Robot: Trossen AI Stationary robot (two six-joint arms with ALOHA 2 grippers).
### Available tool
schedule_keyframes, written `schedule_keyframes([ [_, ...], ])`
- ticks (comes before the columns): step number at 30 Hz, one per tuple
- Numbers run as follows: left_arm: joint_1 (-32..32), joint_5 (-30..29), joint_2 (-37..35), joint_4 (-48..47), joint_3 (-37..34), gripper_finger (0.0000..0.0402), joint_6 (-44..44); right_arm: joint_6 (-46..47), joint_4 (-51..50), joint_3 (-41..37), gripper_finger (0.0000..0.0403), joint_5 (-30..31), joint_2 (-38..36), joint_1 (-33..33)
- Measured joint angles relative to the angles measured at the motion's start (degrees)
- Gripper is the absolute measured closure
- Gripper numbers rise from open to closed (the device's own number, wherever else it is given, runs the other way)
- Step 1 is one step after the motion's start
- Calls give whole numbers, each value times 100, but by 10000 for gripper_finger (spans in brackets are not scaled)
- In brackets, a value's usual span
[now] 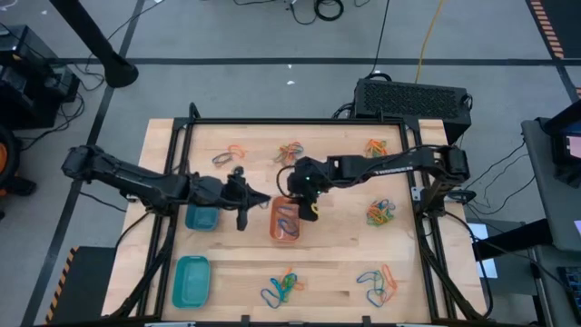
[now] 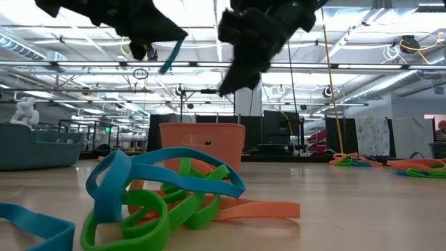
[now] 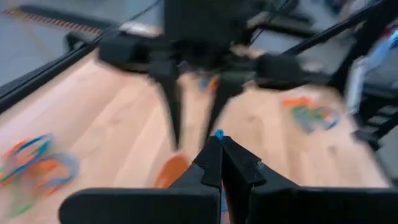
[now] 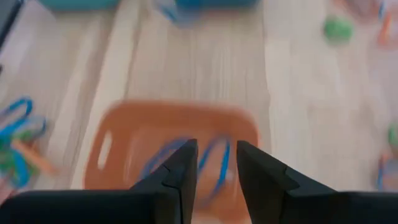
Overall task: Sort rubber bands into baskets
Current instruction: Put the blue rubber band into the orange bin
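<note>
1. The right gripper [image 4: 212, 163] hangs above the orange basket [image 1: 285, 221], fingers parted with nothing between them — blue rubber bands [image 4: 186, 163] lie inside the basket.
2. The left gripper [image 3: 219, 144] is clenched on a blue band [image 3: 219, 134], just beside the orange basket.
3. Two teal baskets [image 1: 192, 280] sit on the table's [image 1: 336, 272] left side — loose band clusters [image 1: 283, 287] lie scattered.

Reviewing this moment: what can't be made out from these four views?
- Blue band pinched in the left gripper: mostly hidden by its fingers, left wrist view.
- Orange basket contents: right gripper overlaps it from above; right wrist view blurred.
- Band counts per pile: too small, high view.
</note>
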Motion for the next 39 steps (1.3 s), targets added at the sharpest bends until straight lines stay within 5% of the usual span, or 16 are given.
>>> schedule_keyframes([
  [13, -264, -39, 1990, 2089, -295, 398, -766, -36, -1747, -4, 298, 47, -122, 639],
  [21, -244, -84, 2589, 1525, 230, 398, -856, -186, -1789, -8, 298, 1158, -548, 804],
  [28, -71, -109, 2743, 294, 657, 392, -861, -186, -1635, 0, 298, 1165, -745, 805],
  [39, -13, 34, 2677, 144, 735, 291, -403, -223, -1636, -1, 298, 1150, -710, 805],
])
